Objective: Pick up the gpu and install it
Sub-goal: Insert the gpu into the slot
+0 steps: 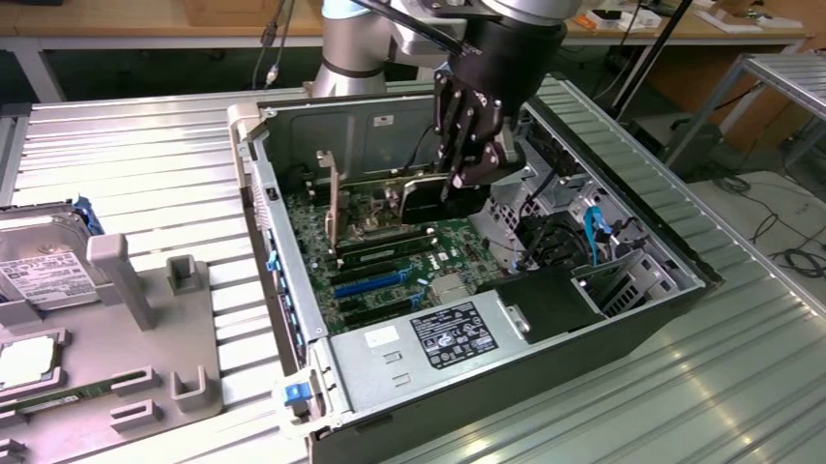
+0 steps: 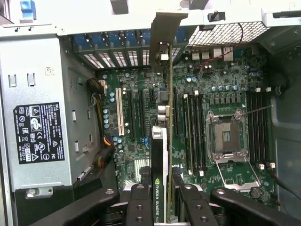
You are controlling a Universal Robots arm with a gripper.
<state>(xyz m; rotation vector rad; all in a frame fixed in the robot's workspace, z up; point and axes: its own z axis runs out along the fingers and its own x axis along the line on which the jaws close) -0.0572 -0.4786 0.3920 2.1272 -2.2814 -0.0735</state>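
Black thin gpu card [image 2: 159, 165], silver-bracketed, hangs over the green motherboard [image 2: 235, 176] — pinched in the gripper's [image 1: 471, 174] black fingers [image 2: 140, 207]; install step, calling for exact alignment before seating.

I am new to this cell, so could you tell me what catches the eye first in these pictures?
The gripper reaches into the open computer case mid-table, shut on the gpu, held on edge over the motherboard. A labelled silver power supply sits in the case's near end, and a hard drive lies at the exterior view's left.
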